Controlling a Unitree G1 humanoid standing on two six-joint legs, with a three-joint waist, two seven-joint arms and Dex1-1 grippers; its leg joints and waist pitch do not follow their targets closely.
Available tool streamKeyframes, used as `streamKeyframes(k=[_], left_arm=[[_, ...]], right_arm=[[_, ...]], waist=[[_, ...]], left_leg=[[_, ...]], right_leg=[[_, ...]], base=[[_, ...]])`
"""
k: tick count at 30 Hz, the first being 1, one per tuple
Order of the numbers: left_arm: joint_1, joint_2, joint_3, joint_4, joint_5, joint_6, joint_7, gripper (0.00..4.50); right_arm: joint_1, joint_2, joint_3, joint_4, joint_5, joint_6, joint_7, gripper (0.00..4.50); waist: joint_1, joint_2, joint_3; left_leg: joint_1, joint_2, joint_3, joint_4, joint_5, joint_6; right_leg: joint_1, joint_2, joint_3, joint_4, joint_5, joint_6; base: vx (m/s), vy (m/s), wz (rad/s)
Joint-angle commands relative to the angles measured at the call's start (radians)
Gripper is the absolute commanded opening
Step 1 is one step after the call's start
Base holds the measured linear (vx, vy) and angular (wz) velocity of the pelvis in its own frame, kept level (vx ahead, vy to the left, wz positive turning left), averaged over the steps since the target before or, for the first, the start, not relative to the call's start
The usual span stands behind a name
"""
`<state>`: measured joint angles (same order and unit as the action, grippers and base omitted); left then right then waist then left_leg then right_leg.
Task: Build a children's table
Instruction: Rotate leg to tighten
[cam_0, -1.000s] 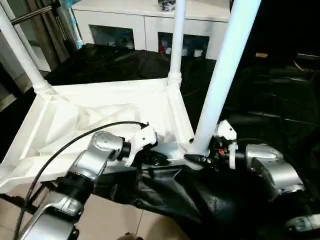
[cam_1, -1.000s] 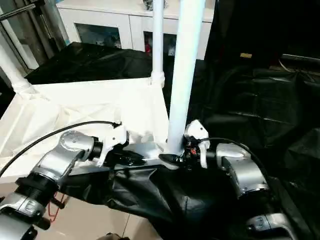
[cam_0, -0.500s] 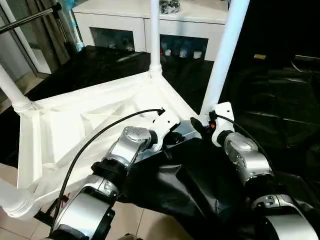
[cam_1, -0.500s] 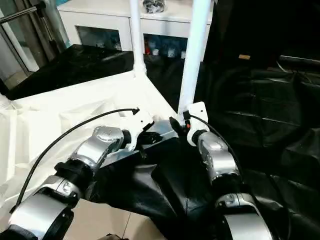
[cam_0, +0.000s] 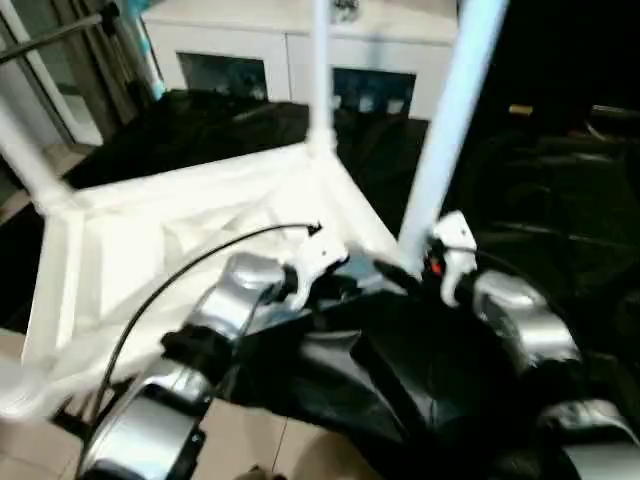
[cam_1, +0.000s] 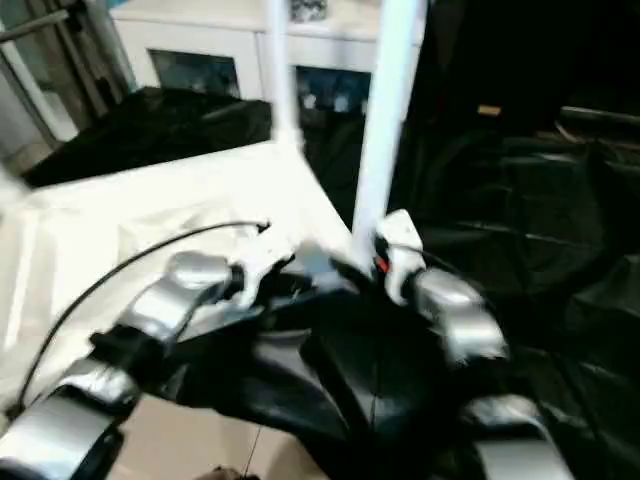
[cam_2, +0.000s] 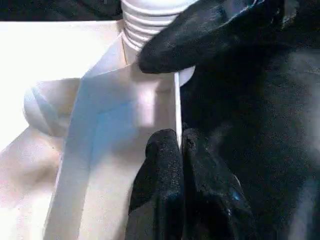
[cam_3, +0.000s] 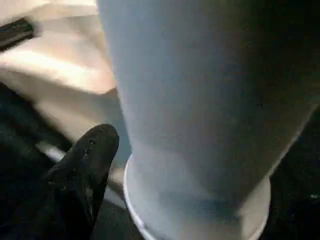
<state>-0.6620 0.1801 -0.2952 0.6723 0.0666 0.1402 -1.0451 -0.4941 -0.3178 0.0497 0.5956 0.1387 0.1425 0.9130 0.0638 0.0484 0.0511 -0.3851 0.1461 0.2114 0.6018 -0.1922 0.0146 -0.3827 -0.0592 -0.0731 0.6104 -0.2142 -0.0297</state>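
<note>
Left pincer: fingers pressed together on the thin side wall of the tabletop, clamping its edge near a corner socket. Right pincer: at the foot of the nearest leg; one black finger lies just beside the leg's base collar; its fingers are open, but how wide their spread is cannot be told. The tabletop lies underside up, ribs showing, on the black-draped table. A second leg stands upright in the far corner socket. A white cabinet stands behind.
</note>
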Motion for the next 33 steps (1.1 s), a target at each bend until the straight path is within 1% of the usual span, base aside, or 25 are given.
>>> streamKeyframes(k=[1,5,6,7,9,11,12,13,15,16,18,20,21,22,23,24,25,26,27,28,29,30,31,32,33], left_arm=[[0.005,-0.004,-0.049,-0.040,-0.033,-0.035,-0.076,0.00],[0.011,0.034,-0.056,-0.052,-0.032,-0.033,-0.135,0.00],[0.014,0.044,-0.056,-0.060,-0.032,-0.030,-0.153,0.00],[0.015,0.048,-0.056,-0.063,-0.033,-0.029,-0.159,0.00],[0.025,0.069,-0.060,-0.086,-0.040,-0.023,-0.202,0.00],[0.033,0.087,-0.066,-0.103,-0.046,-0.014,-0.240,0.00],[0.036,0.093,-0.070,-0.108,-0.048,-0.008,-0.251,0.00],[0.040,0.100,-0.075,-0.116,-0.049,-0.004,-0.259,0.00],[0.045,0.104,-0.078,-0.124,-0.051,0.004,-0.262,0.00],[0.047,0.104,-0.078,-0.125,-0.051,0.004,-0.262,0.00],[0.050,0.096,-0.072,-0.121,-0.046,0.003,-0.247,0.00],[0.045,0.076,-0.059,-0.108,-0.042,0.015,-0.201,0.00],[0.045,0.076,-0.059,-0.108,-0.042,0.015,-0.201,0.00],[0.039,0.063,-0.052,-0.096,-0.039,0.018,-0.173,0.00],[0.031,0.050,-0.045,-0.083,-0.036,0.017,-0.145,0.00],[0.007,0.012,-0.023,-0.040,-0.028,0.025,-0.061,0.00],[-0.008,-0.010,-0.011,-0.018,-0.025,0.031,-0.016,0.00],[-0.020,-0.025,-0.004,-0.001,-0.020,0.038,0.020,0.00],[-0.026,-0.034,0.000,0.007,-0.018,0.041,0.039,0.00],[-0.059,-0.074,0.013,0.054,-0.002,0.050,0.132,0.00],[-0.059,-0.074,0.013,0.054,-0.002,0.050,0.132,0.00],[-0.079,-0.097,0.023,0.079,0.003,0.061,0.189,0.00],[-0.082,-0.101,0.025,0.083,0.003,0.063,0.198,0.00],[-0.090,-0.111,0.030,0.093,0.005,0.067,0.222,0.00],[-0.116,-0.148,0.049,0.124,0.006,0.084,0.306,0.00]], right_arm=[[0.011,0.002,0.073,-0.059,0.031,0.029,0.125,3.91],[0.026,-0.037,0.094,-0.087,0.030,0.043,0.201,3.91],[0.032,-0.049,0.102,-0.102,0.031,0.053,0.226,3.91],[0.035,-0.052,0.105,-0.107,0.032,0.056,0.233,3.67],[0.047,-0.068,0.118,-0.131,0.034,0.067,0.262,3.60],[0.056,-0.076,0.124,-0.151,0.038,0.080,0.281,3.48],[0.058,-0.077,0.125,-0.157,0.040,0.085,0.284,3.24],[0.062,-0.076,0.127,-0.164,0.043,0.092,0.286,3.19],[0.067,-0.074,0.130,-0.175,0.049,0.103,0.289,3.16],[0.070,-0.071,0.131,-0.178,0.048,0.105,0.289,2.98],[0.079,-0.062,0.130,-0.185,0.047,0.108,0.278,2.86],[0.086,-0.036,0.114,-0.177,0.043,0.096,0.223,2.82],[0.086,-0.036,0.114,-0.177,0.043,0.096,0.223,2.80],[0.084,-0.020,0.103,-0.164,0.038,0.088,0.186,2.79],[0.080,-0.002,0.089,-0.146,0.024,0.066,0.133,2.79],[0.057,0.041,0.059,-0.080,-0.015,0.039,-0.016,2.78],[0.044,0.060,0.048,-0.047,-0.030,0.033,-0.087,2.78],[0.037,0.073,0.041,-0.025,-0.039,0.030,-0.135,2.77],[0.033,0.080,0.037,-0.014,-0.044,0.028,-0.160,2.77],[0.019,0.116,0.024,0.027,-0.056,0.030,-0.261,2.77],[0.019,0.116,0.024,0.027,-0.056,0.030,-0.261,2.76],[0.010,0.138,0.016,0.048,-0.062,0.038,-0.319,2.75],[0.009,0.141,0.015,0.051,-0.063,0.039,-0.328,2.75],[0.006,0.152,0.011,0.059,-0.066,0.043,-0.353,2.75],[-0.014,0.190,-0.010,0.097,-0.071,0.057,-0.454,2.75]], waist=[[0.005,-0.010,-0.061],[0.004,-0.010,-0.061],[0.005,-0.007,-0.061],[0.006,-0.009,-0.061],[0.006,-0.010,-0.061],[0.008,-0.010,-0.061],[0.009,-0.010,-0.061],[0.010,-0.009,-0.060],[0.010,-0.008,-0.060],[0.011,-0.007,-0.059],[0.012,-0.008,-0.059],[0.011,-0.010,-0.060],[0.011,-0.010,-0.059],[0.012,-0.013,-0.059],[0.010,-0.012,-0.058],[0.006,-0.014,-0.057],[0.000,-0.013,-0.054],[-0.005,-0.013,-0.055],[-0.008,-0.013,-0.053],[-0.011,-0.012,-0.055],[-0.013,-0.012,-0.054],[-0.013,-0.010,-0.058],[-0.011,-0.013,-0.059],[-0.011,-0.013,-0.059],[-0.009,-0.008,-0.060]], left_leg=[[0.019,0.107,-0.054,-0.066,-0.163,0.099],[0.019,0.108,-0.054,-0.068,-0.168,0.082],[0.020,0.107,-0.054,-0.067,-0.165,0.080],[0.020,0.108,-0.055,-0.068,-0.158,0.081],[0.019,0.107,-0.054,-0.067,-0.153,0.082],[0.021,0.108,-0.054,-0.068,-0.157,0.081],[0.020,0.108,-0.053,-0.067,-0.154,0.082],[0.020,0.109,-0.054,-0.069,-0.155,0.081],[0.023,0.110,-0.055,-0.070,-0.164,0.072],[0.024,0.109,-0.054,-0.071,-0.173,0.063],[0.024,0.110,-0.055,-0.072,-0.181,0.054],[0.024,0.109,-0.054,-0.071,-0.173,0.049],[0.023,0.108,-0.054,-0.071,-0.172,0.049],[0.024,0.107,-0.054,-0.071,-0.173,0.050],[0.023,0.106,-0.054,-0.071,-0.177,0.049],[0.025,0.105,-0.054,-0.071,-0.189,0.037],[0.028,0.104,-0.058,-0.075,-0.215,0.015],[0.031,0.103,-0.061,-0.076,-0.227,0.002],[0.030,0.102,-0.060,-0.077,-0.234,-0.002],[0.031,0.103,-0.061,-0.078,-0.237,-0.005],[0.032,0.102,-0.058,-0.078,-0.236,-0.004],[0.033,0.103,-0.060,-0.077,-0.228,-0.006],[0.032,0.101,-0.057,-0.075,-0.208,0.006],[0.032,0.101,-0.057,-0.075,-0.208,0.006],[0.029,0.098,-0.053,-0.071,-0.176,0.028]], right_leg=[[0.044,-0.118,0.060,-0.076,-0.114,-0.244],[0.042,-0.119,0.062,-0.076,-0.126,-0.243],[0.041,-0.119,0.062,-0.076,-0.126,-0.244],[0.043,-0.119,0.062,-0.075,-0.117,-0.244],[0.043,-0.119,0.062,-0.075,-0.113,-0.245],[0.041,-0.119,0.062,-0.075,-0.122,-0.243],[0.041,-0.120,0.063,-0.075,-0.122,-0.243],[0.040,-0.120,0.063,-0.076,-0.127,-0.242],[0.038,-0.119,0.063,-0.077,-0.142,-0.241],[0.037,-0.119,0.063,-0.078,-0.152,-0.241],[0.037,-0.119,0.064,-0.078,-0.161,-0.239],[0.037,-0.121,0.066,-0.077,-0.147,-0.239],[0.037,-0.121,0.066,-0.077,-0.148,-0.239],[0.038,-0.121,0.065,-0.079,-0.160,-0.237],[0.037,-0.121,0.066,-0.080,-0.168,-0.235],[0.033,-0.123,0.067,-0.084,-0.198,-0.230],[0.031,-0.124,0.066,-0.090,-0.245,-0.227],[0.033,-0.124,0.066,-0.091,-0.271,-0.219],[0.031,-0.122,0.066,-0.093,-0.276,-0.217],[0.032,-0.121,0.067,-0.093,-0.269,-0.215],[0.029,-0.119,0.069,-0.094,-0.259,-0.217],[0.033,-0.119,0.068,-0.089,-0.227,-0.221],[0.033,-0.121,0.070,-0.088,-0.185,-0.229],[0.033,-0.121,0.070,-0.088,-0.185,-0.229],[0.034,-0.121,0.071,-0.085,-0.138,-0.236]], base=[[0.000,0.000,0.00],[0.000,0.000,0.00],[0.000,0.000,0.00],[0.000,0.000,0.00],[0.000,0.000,0.00],[0.000,0.000,0.00],[0.000,0.000,0.00],[0.000,0.000,0.00],[0.000,0.000,0.00],[0.000,0.000,0.00],[0.000,0.000,0.00],[0.000,0.000,0.00],[0.000,0.000,0.00],[0.000,0.000,0.00],[0.000,0.000,0.00],[0.000,0.000,0.00],[0.000,0.000,0.00],[0.000,0.000,0.00],[0.000,0.000,0.00],[0.000,0.000,0.00],[0.000,0.000,0.00],[0.000,0.000,0.00],[0.000,0.000,0.00],[0.000,0.000,0.00],[0.000,0.000,0.00]])
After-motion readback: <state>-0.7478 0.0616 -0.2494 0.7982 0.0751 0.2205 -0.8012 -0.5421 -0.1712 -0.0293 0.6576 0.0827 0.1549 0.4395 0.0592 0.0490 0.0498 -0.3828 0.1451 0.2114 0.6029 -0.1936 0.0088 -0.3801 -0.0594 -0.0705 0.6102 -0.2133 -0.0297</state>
